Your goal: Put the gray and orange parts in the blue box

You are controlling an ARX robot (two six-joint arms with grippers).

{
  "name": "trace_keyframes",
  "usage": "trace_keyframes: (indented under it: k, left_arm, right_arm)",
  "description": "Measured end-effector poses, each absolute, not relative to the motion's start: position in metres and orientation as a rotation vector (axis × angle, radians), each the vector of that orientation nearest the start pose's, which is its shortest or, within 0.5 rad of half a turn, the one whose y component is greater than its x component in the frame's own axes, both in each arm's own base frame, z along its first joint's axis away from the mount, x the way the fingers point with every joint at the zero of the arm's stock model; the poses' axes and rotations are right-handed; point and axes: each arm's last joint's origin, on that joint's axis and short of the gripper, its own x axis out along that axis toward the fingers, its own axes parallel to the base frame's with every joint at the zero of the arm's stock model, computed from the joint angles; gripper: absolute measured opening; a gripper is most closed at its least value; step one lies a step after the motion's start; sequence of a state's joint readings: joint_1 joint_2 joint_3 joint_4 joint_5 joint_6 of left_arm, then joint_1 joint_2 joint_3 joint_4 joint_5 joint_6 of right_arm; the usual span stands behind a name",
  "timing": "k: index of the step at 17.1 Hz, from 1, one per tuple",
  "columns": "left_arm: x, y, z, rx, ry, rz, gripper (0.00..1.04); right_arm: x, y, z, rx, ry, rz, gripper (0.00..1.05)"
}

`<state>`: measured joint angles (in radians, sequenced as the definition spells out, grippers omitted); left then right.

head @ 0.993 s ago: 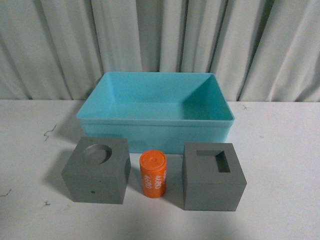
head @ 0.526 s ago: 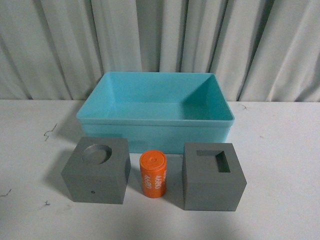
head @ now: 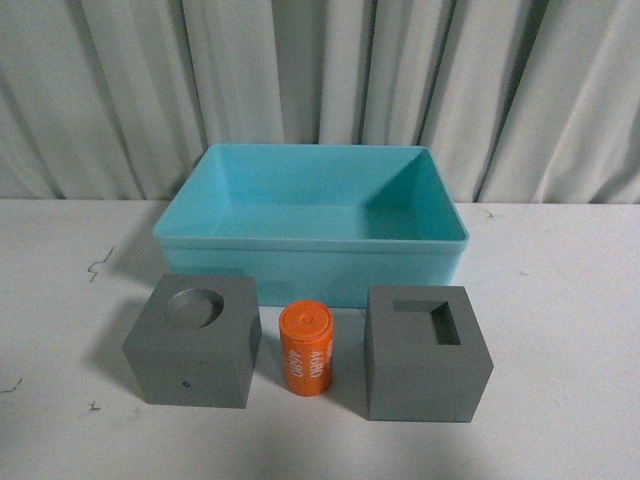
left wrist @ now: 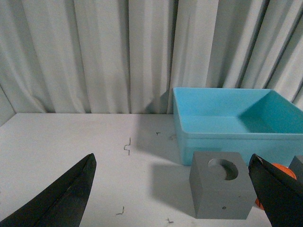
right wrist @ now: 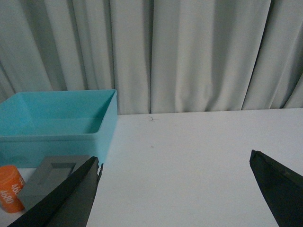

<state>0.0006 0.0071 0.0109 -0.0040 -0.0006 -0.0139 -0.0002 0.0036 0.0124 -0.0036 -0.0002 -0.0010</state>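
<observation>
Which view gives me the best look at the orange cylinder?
Front view: the cylinder shows whole and unblocked, lettering included. Left wrist shows only an orange sliver; right wrist crops it at the frame edge.

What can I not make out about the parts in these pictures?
- Front view: the white lettering on the orange cylinder is too blurred to read.
- Left wrist view: a finger of the left claw hides most of the cylinder; the cube with the rectangular recess is cut off at the edge.
- Right wrist view: the right claw covers part of that cube; the cube with the round recess is out of frame.
</observation>
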Motion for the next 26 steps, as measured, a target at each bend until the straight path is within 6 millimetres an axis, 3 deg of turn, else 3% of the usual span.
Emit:
trace_keyframes:
  k: [13,14,15,16,20,21,23,26]
  left_arm:
    - [0.097,0.000,0.166,-0.014,0.000,0.002,0.98]
    - [0.097,0.000,0.166,-0.014,0.001,0.002,0.98]
    - [0.097,0.000,0.166,-0.014,0.001,0.000,0.98]
    - [0.097,0.000,0.166,-0.014,-0.002,0.000,0.98]
    - [0.097,0.000,0.166,-0.014,-0.001,0.000,0.98]
    - [0.097,0.000,0.166,-0.014,-0.001,0.000,0.98]
    - [0.097,0.000,0.166,-0.014,-0.001,0.000,0.98]
    - [0.097,0.000,0.166,-0.014,-0.001,0.000,0.98]
  right_arm:
    - [0.097,0.000,0.167,-0.001,-0.005,0.000,0.98]
    - [0.096,0.000,0.165,0.031,0.159,-0.051,0.98]
    - [0.105,-0.004,0.169,0.074,0.368,-0.124,0.98]
    - [0.112,-0.007,0.174,0.095,0.395,-0.147,0.98]
    - [0.136,-0.017,0.197,0.128,0.350,-0.141,0.98]
    - [0.160,-0.017,0.218,0.106,0.292,-0.088,0.98]
    - [0.200,-0.001,0.228,0.062,0.298,0.019,0.98]
    - [0.243,0.052,0.199,0.032,0.402,0.118,0.98]
